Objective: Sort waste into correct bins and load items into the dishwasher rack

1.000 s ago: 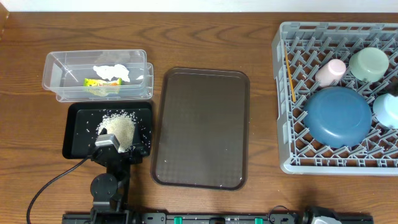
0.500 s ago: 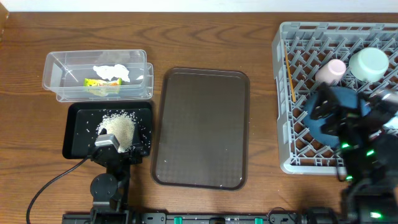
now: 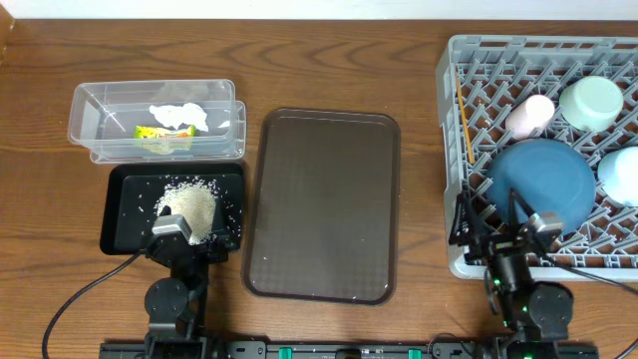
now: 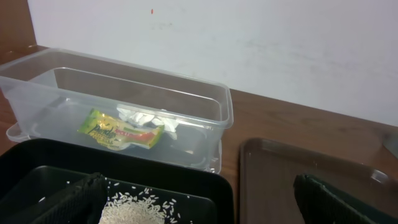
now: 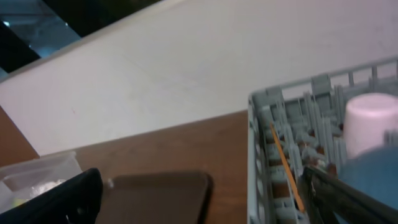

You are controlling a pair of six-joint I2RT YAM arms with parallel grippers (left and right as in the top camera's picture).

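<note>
White rice (image 3: 191, 206) lies heaped in the black tray (image 3: 125, 214). The yellow-green wrapper (image 3: 162, 131) and white tissue (image 3: 179, 114) lie in the clear tub (image 3: 90, 105). The grey rack (image 3: 469, 60) holds the dark-blue bowl (image 3: 543, 179), pink cup (image 3: 530, 115), mint-green bowl (image 3: 591, 102), light-blue bowl (image 3: 623, 175) and wooden stick (image 3: 464, 125). My left gripper (image 3: 189, 239) is open and empty over the black tray's front edge; its wrist view shows the rice (image 4: 134, 208) and wrapper (image 4: 118, 130). My right gripper (image 3: 493, 234) is open and empty at the rack's front-left corner.
A larger brown serving tray (image 3: 324, 204) lies between the black tray and the rack. It also shows in the left wrist view (image 4: 280, 174) and the right wrist view (image 5: 155, 199). The rack runs past the right edge of view.
The right arm came into view high over the rack's front half, then moved down and left to the rack's front-left corner. The left arm has not moved.
</note>
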